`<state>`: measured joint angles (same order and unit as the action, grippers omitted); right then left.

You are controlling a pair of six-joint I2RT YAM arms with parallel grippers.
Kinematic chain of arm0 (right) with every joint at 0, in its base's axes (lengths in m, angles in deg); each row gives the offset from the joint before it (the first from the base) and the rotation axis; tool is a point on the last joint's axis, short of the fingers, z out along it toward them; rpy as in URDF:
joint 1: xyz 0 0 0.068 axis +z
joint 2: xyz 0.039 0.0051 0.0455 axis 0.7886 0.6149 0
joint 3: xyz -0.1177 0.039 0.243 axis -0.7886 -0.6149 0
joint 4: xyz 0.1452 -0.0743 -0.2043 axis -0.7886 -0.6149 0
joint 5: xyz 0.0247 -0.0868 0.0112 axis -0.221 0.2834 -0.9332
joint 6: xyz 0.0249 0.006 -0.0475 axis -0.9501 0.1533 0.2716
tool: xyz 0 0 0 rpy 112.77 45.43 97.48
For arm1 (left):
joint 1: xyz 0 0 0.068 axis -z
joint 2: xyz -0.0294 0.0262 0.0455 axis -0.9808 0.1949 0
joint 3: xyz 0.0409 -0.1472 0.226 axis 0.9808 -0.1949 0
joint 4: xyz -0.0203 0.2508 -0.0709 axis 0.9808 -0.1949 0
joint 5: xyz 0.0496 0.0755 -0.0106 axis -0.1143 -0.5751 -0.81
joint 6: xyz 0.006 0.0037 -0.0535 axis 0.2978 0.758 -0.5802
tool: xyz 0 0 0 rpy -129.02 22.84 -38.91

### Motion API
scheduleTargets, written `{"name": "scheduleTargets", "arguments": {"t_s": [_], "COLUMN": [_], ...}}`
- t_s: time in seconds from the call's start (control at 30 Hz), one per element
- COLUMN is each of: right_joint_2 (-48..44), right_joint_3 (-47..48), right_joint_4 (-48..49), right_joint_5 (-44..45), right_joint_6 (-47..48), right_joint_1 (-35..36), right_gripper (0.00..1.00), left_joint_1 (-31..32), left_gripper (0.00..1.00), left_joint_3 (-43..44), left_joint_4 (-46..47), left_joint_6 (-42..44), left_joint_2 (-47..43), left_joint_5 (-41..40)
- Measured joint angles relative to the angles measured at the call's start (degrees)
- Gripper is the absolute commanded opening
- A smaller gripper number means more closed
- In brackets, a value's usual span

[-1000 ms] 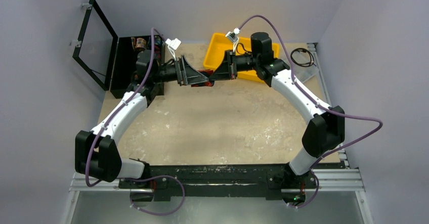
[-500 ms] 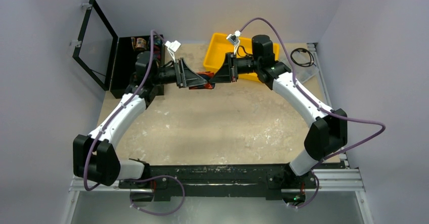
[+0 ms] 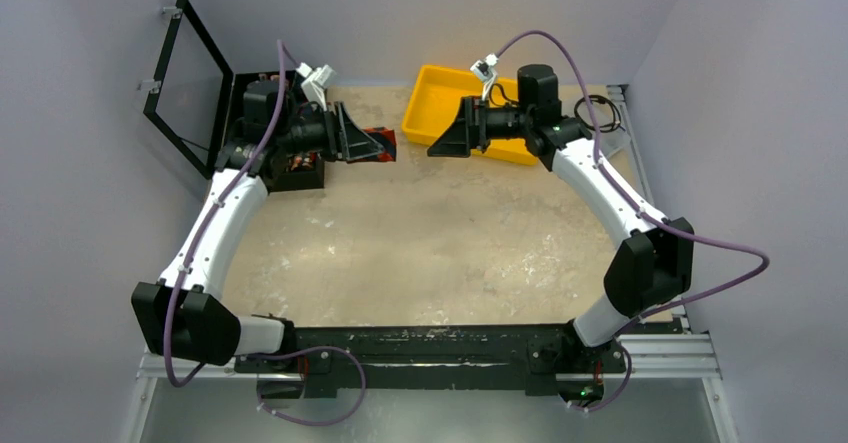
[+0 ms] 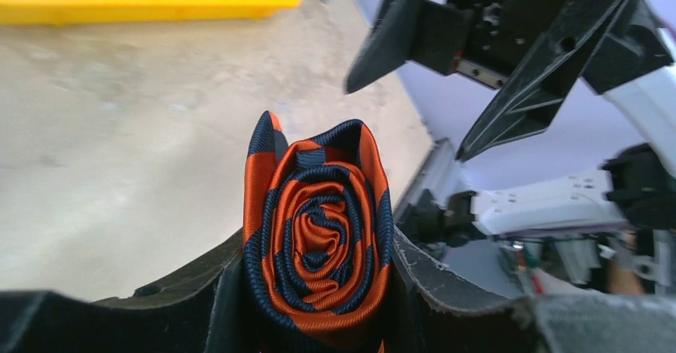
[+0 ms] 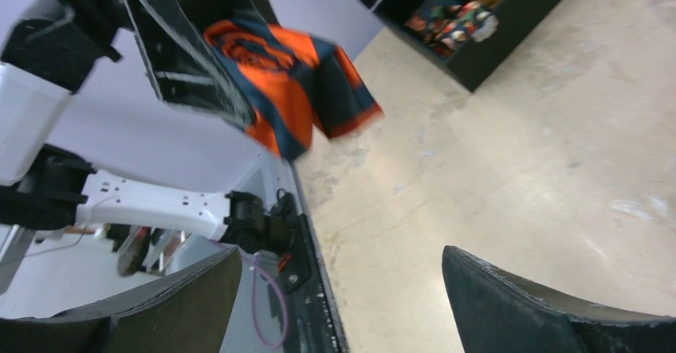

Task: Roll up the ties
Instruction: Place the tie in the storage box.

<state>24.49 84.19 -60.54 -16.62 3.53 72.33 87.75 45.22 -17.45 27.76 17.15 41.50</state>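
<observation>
so the tie [image 4: 317,233] is rolled into a tight little spiral, orange and navy stripes going round and round, and the left gripper [image 4: 319,277] has it pinched between both fingers, jaws about half closed against the sides of the roll; you look straight at the end of the coil from the left wrist cam, and the outer wrap sticks up in a small point on the roll's left side; from the right wrist cam it looks like a loose flap of the striped cloth pokes out past the finger, but that bit is blurry so I can't say much more

from the top cam the roll is up off the table [image 3: 430,243], at the far left part of it, just beside the black box [image 3: 235,133]; the box has its lid [image 3: 185,83] swung open and standing up, and there are some patterned rolls [image 5: 450,18] in it, colourful stuff, can't make out more than that

right gripper [image 5: 343,257] is spread wide with nothing between the fingers, only bare table behind; it sits near the yellow tray [image 3: 435,93] at the far side, pointing toward the left one with a clear gap between the two; not touching the tie at all
</observation>
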Motion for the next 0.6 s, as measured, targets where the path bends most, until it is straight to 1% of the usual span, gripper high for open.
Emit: {"name": "scheduleTargets", "arguments": {"t_s": [0.17,0.3,0.4,0.47,0.6], "right_joint_2": [-0.98,-1.88,-2.4,-2.71,-3.08], "right_joint_3": [0.0,-0.55,-1.18,-1.51,-2.19], "right_joint_4": [-2.25,-2.95,-3.08,-3.43,-4.04], "right_joint_5": [1.86,2.82,3.08,3.34,4.15], "right_joint_6": [2.03,3.17,3.96,4.35,5.18], "right_joint_1": [-3.93,-4.15,-3.89,-3.82,-3.82], "right_gripper": [0.98,0.98,0.98,0.98,0.98], "left_joint_1": [-7.91,-14.71,-17.73,-18.91,-20.41], "left_gripper": [0.0,0.0,0.0,0.0,0.0], "left_joint_3": [11.5,24.17,31.63,34.97,38.62], "left_joint_4": [-10.51,-16.74,-20.33,-22.51,-25.46], "left_joint_6": [11.91,18.14,21.68,23.41,26.21], "left_joint_2": [5.57,15.76,23.58,28.04,35.28], "left_joint_5": [-6.64,-12.26,-17.49,-20.9,-25.99]}}
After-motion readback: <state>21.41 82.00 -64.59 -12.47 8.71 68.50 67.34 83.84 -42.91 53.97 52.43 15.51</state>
